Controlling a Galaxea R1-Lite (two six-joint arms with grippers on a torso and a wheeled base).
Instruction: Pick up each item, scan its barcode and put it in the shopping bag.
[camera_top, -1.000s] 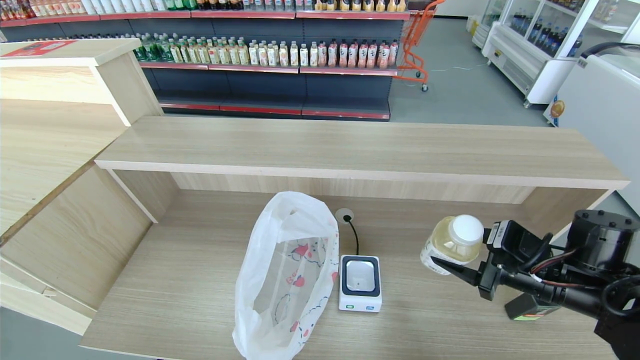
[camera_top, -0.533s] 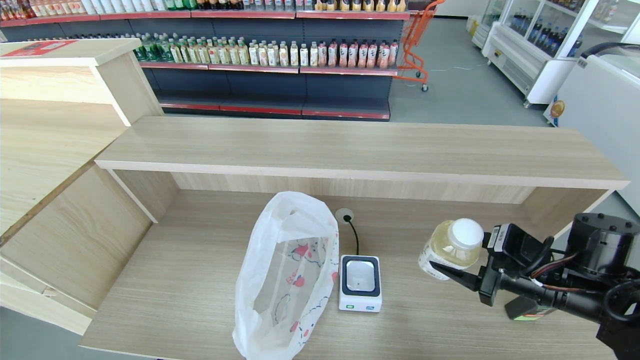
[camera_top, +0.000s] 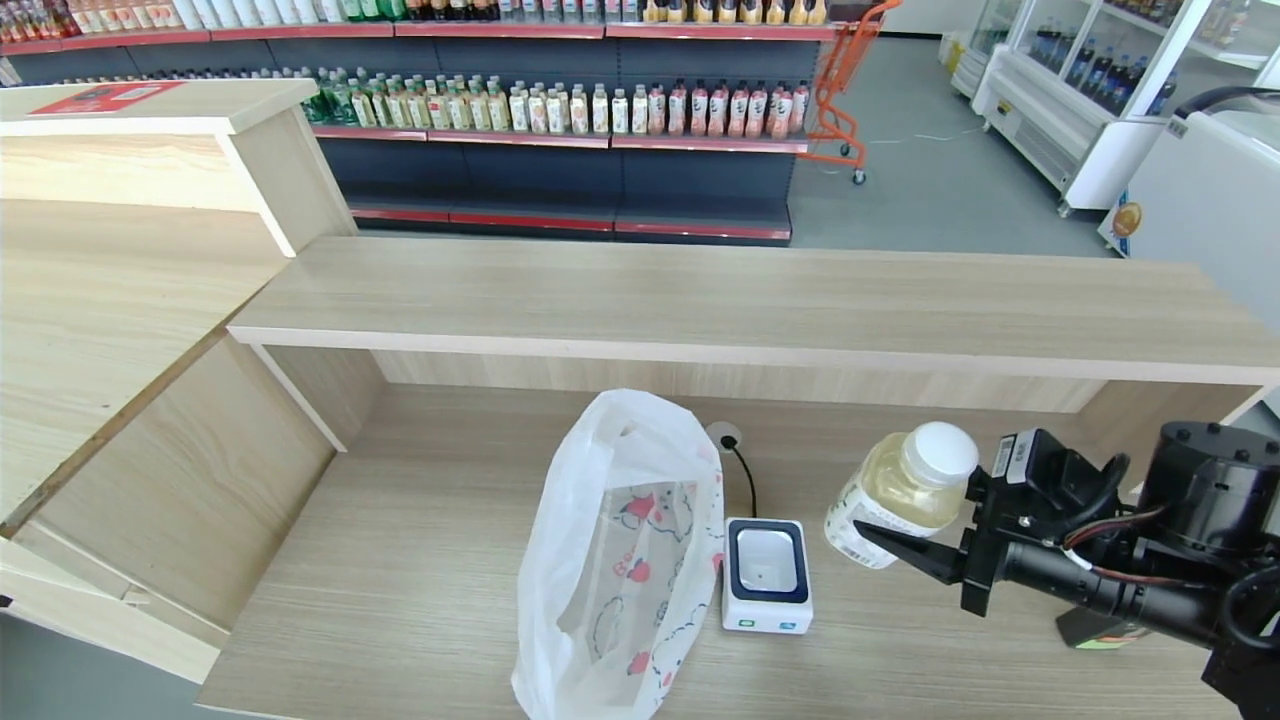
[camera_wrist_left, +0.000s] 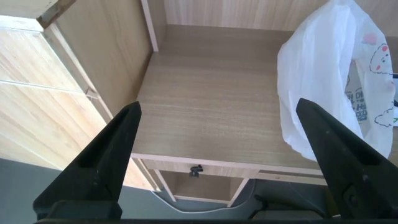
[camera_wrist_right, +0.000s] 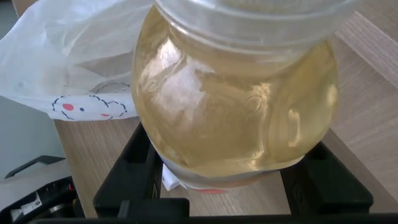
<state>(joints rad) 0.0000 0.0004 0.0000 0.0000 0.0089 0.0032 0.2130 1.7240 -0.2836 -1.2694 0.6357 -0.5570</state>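
A clear bottle (camera_top: 900, 492) of pale yellow liquid with a white cap hangs tilted above the counter, just right of the scanner (camera_top: 766, 574). My right gripper (camera_top: 893, 518) is shut on its body. In the right wrist view the bottle (camera_wrist_right: 236, 99) sits between the dark fingers (camera_wrist_right: 142, 177), with the bag (camera_wrist_right: 65, 59) behind it. The white shopping bag (camera_top: 622, 560) stands open left of the scanner. My left gripper (camera_wrist_left: 219, 163) is open with nothing between its fingers, off the counter's near left edge, and the bag (camera_wrist_left: 336, 81) lies ahead of it.
A small dark box (camera_top: 1098, 632) with a coloured label lies on the counter (camera_top: 400, 560) under my right arm. A raised wooden ledge (camera_top: 740, 300) runs along the back, and a side wall (camera_top: 180, 500) closes the left. The scanner's cable (camera_top: 742, 468) goes to a hole behind it.
The head camera has shifted, so the whole scene sits further right. My right gripper has carried the bottle left, closer to the scanner.
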